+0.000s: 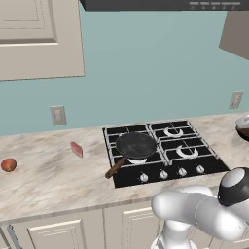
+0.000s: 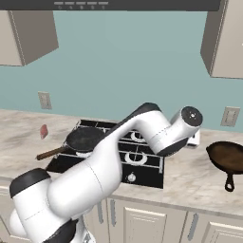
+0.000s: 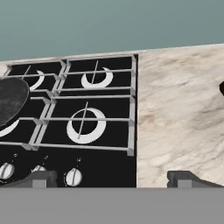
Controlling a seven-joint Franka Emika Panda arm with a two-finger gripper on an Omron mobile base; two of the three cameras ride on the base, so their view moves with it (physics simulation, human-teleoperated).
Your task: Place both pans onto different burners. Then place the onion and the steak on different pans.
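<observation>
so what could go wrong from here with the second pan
The reddish-brown pan sits far right on the counter, so the open gripper faces a long sideways reach. Setting it down could knock the black pan, whose wooden handle sticks out past the cooktop.

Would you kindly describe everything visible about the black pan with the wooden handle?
The black pan is round and shallow, with a dull, dark, slightly speckled inside. Its long brown wooden handle points toward the counter's front edge, past the cooktop's left front corner. It sits level on the grate over the front left burner, empty, nothing gripping it.
</observation>
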